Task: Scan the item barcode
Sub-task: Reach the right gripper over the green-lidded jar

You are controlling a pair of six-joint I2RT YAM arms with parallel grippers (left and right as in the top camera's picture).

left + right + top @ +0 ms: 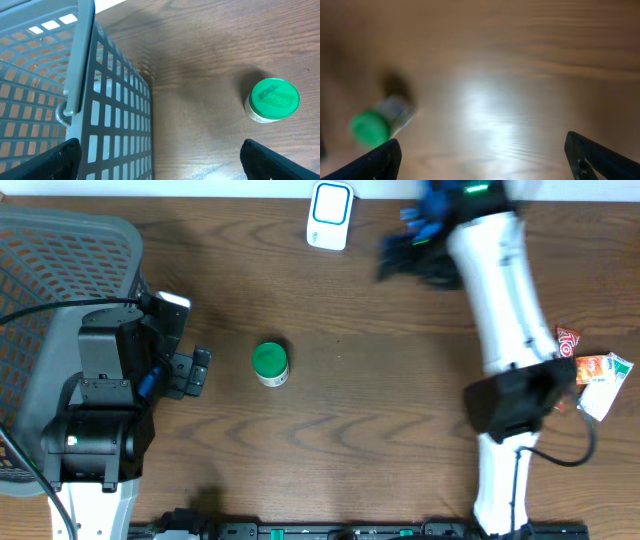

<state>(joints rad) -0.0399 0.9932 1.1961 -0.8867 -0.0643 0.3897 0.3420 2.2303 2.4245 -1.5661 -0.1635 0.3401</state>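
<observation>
A green-lidded jar [270, 364] stood upright on the wooden table [380, 410], a little toward 9 o'clock from the centre of the overhead view, touched by neither arm. The left gripper [197, 370] sat just at the jar's 9 o'clock side, apart from it, with its claw spread wide and nothing between the fingers. Behind that arm, a grey mesh basket [60, 270] filled the 10 o'clock corner.

The white scanner [330, 215] with a blue face lay at the 12 o'clock edge, well apart from the jar. The right gripper [405, 252], blurred in the overhead view, hung over the table near 1 o'clock, to the scanner's 3 o'clock side. Snack packets [595, 370] lay at the 3 o'clock edge beside the right arm.

From the left wrist, the jar [272, 100] appeared at 3 o'clock, lid up, while the basket [115, 125] wall took up the 9 o'clock half; the left gripper [160, 160] showed only its two fingertips in the bottom corners, far apart.

From the right wrist, the picture was blurred. The jar [380, 122] showed at 8 o'clock on bare wood, and the right gripper [480, 160] had its fingertips in the two lower corners, claw parted and empty.
</observation>
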